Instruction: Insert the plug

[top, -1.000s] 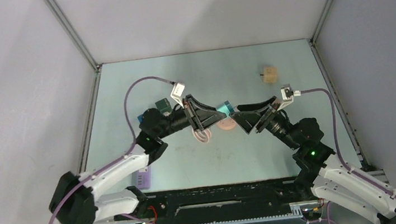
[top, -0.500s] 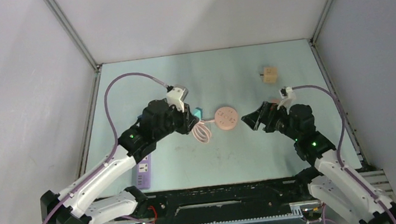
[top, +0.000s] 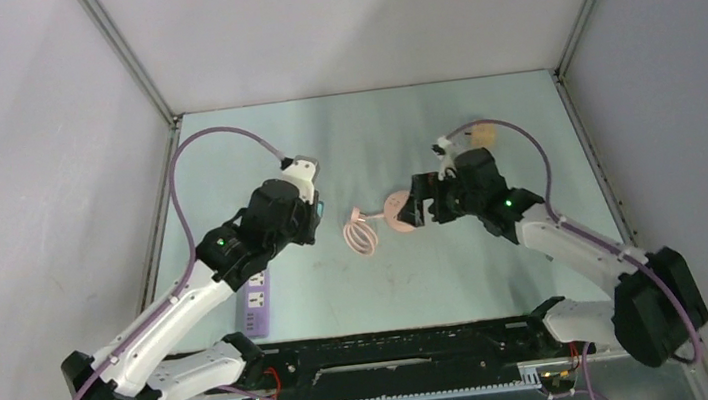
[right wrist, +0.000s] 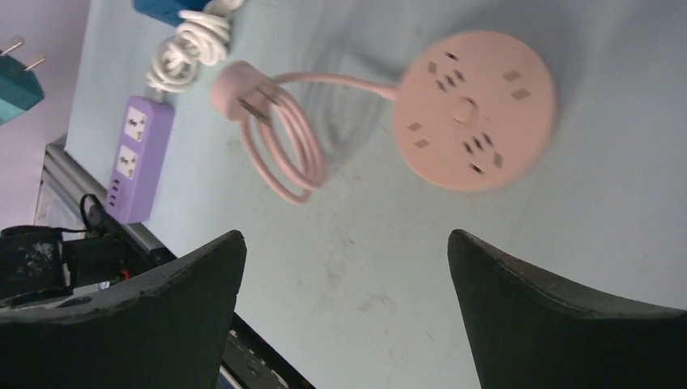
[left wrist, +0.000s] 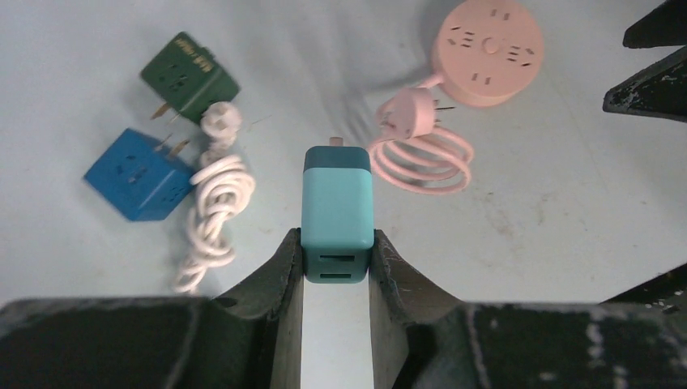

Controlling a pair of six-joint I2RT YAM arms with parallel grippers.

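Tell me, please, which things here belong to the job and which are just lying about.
Job: teal plug in left claw; pink round socket, likely target.
Lying about: blue adapter, green adapter, white cord, purple power strip, tan adapter.

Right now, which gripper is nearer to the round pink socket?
Right. The right gripper, open, hovers just short of the round pink socket. The left gripper, shut on the teal adapter, is farther away, beyond the coiled pink cord.
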